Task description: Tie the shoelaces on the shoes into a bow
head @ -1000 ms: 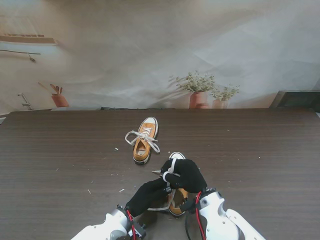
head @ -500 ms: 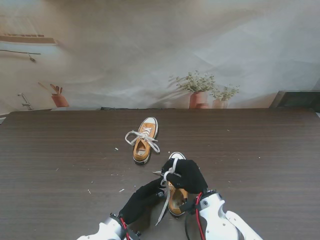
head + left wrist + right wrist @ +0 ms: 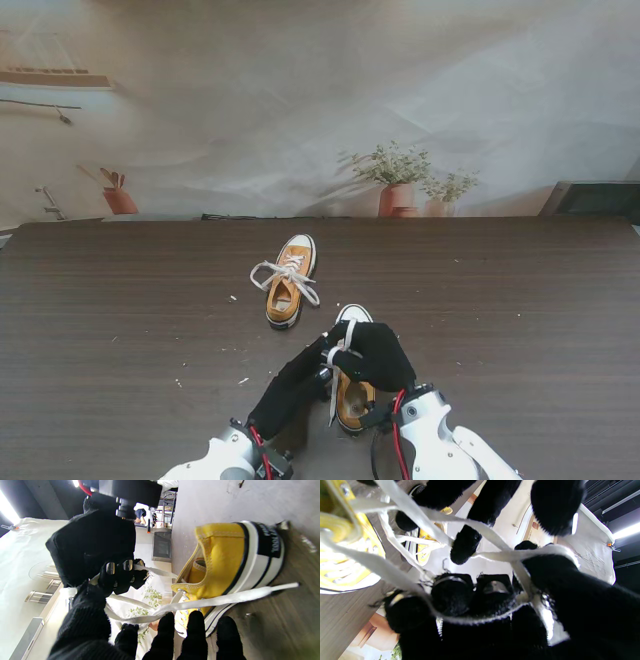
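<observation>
White lace looped over near yellow shoe, mid-worktop | right robot hand closed on lace | left robot hand fingers hooked under lace, grip unclear | risk: loop slips, uneven pull.

Dark wood-grain table carries two yellow sneakers. Far shoe lies near centre, white laces tied in a bow; near shoe sits nearer to me, slightly right. Small pale specks scattered left of the shoes.
</observation>
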### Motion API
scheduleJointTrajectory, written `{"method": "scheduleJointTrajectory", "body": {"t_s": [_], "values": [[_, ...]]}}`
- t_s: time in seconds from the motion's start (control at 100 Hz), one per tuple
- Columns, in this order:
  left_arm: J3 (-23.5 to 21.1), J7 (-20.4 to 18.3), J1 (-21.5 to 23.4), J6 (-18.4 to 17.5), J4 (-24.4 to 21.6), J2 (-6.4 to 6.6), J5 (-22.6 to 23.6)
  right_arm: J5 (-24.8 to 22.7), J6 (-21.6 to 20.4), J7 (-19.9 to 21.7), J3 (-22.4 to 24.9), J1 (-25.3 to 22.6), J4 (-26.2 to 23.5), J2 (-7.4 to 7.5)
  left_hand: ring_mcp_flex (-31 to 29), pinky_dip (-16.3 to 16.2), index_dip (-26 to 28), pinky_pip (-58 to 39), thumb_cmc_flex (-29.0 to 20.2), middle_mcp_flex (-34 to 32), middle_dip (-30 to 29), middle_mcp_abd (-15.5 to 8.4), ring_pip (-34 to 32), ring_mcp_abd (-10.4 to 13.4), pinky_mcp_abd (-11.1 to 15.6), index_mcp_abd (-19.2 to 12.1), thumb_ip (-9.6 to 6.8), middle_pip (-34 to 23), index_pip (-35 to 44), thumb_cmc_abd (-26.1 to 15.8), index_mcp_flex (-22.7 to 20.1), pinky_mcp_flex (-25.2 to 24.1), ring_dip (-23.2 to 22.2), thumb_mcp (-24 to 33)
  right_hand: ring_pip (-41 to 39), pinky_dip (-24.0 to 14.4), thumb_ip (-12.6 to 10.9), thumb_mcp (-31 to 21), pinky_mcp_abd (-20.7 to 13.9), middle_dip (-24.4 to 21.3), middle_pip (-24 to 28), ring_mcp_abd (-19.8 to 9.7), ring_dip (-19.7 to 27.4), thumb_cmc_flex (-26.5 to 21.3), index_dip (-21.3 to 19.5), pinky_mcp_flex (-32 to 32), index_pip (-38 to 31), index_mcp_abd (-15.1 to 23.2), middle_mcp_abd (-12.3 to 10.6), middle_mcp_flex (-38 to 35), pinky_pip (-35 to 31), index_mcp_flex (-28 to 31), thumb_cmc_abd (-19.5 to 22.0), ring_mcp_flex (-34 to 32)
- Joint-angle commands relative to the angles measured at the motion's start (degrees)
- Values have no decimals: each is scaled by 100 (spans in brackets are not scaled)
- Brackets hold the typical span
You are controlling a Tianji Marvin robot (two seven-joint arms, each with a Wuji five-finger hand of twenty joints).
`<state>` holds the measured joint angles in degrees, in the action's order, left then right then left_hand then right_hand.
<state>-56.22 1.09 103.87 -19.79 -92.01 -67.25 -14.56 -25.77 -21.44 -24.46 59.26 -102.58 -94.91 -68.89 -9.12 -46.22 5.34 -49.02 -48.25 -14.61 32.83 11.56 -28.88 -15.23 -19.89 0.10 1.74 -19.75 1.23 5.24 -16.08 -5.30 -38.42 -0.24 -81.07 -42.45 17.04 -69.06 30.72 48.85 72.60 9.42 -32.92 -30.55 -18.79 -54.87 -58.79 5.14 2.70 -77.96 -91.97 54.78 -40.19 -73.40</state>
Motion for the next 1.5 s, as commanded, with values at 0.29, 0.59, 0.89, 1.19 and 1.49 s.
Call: {"method": "scheduleJointTrajectory", "body": {"t_s": [0.29,0.59,0.89,1.19,1.49], "values": [[177,442,-10,-407,-178,-283,-935,-220,-93,-31,40,-94,6,33,359,-224,140,980,113,420,149,-360,65,318,518,-1087,-18,-76,606,216,38,-70,-195,-37,-73,18,79,-33,111,109,124,-12,-119,-28,82,-14,-142,267,-45,-357,-88,106,49,-148],[283,763,128,-747,-368,-467,-1931,-253,-87,-8,53,-104,13,46,239,-886,1024,1415,-240,39,286,-403,5,371,572,-865,-57,-395,2221,654,-939,-59,-239,494,-73,17,79,-30,111,110,126,-12,-119,-24,85,-14,-143,276,-53,-359,-87,106,47,-148],[325,1275,169,-780,-505,-575,-1809,-238,-62,19,61,-119,6,52,-208,-414,1332,270,-1343,-756,261,-345,-374,237,348,-556,-15,-815,3589,741,-2078,1,-66,377,-73,16,79,-32,111,110,124,-12,-119,-25,89,-14,-143,266,-54,-359,-87,106,43,-148],[277,1461,217,-799,-581,-595,-1663,-213,-59,47,43,-98,22,52,-293,-199,1208,-59,-2051,-877,239,-371,-481,190,319,-219,-42,-903,3754,200,-2249,-3,-38,87,-73,15,78,-36,111,110,124,-12,-119,-27,88,-14,-146,275,-54,-362,-86,105,42,-148],[196,1526,267,-817,-657,-578,-1491,-184,-61,53,22,-109,38,49,-323,-132,2167,-190,-2223,-976,219,-349,-512,174,298,-49,-94,-969,4604,188,-2344,13,-33,-5,-73,14,80,-33,111,109,119,-12,-119,-18,84,-14,-154,274,-54,-357,-86,119,42,-148]]}}
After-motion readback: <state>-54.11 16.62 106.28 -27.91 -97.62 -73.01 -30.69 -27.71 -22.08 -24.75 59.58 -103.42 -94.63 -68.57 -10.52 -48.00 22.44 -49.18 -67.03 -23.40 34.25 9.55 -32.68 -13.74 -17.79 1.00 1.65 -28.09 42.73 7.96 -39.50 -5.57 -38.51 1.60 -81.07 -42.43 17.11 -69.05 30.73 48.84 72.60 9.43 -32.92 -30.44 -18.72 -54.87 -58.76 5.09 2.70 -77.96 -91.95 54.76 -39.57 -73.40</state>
